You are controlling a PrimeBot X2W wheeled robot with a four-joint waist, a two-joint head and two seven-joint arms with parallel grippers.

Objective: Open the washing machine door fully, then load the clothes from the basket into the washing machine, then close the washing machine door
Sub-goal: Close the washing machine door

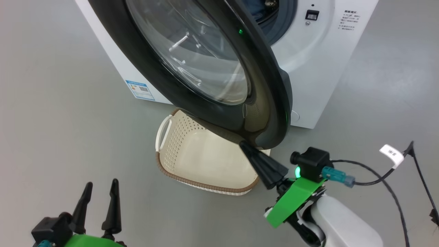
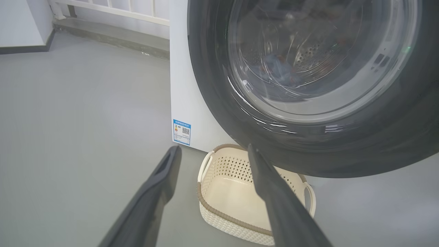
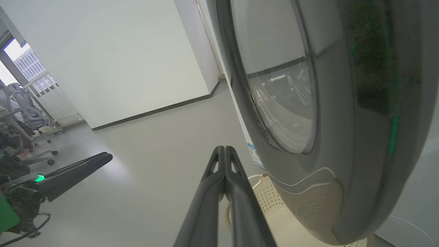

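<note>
Half open over cream perforated plastic basket [image 1: 205, 154]: large round glossy black washing machine door [image 1: 192, 68], rigid, slick; best pushed at lower rim, beside right gripper [image 1: 243, 144], jaws pressed together. Left gripper [image 1: 102, 182] spread. Light blue clothes [image 2: 274, 67] seemingly inside white washing machine [image 1: 308, 85].

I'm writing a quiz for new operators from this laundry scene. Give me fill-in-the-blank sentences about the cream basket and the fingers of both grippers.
1. The small cream perforated plastic basket, lying partly under the large round glossy black door, looks ____ of clothes.
2. The right gripper has its two long dark fingers pressed ____.
3. The left gripper has its two fingers spread ____.

Missing words: empty; together; apart.
</note>
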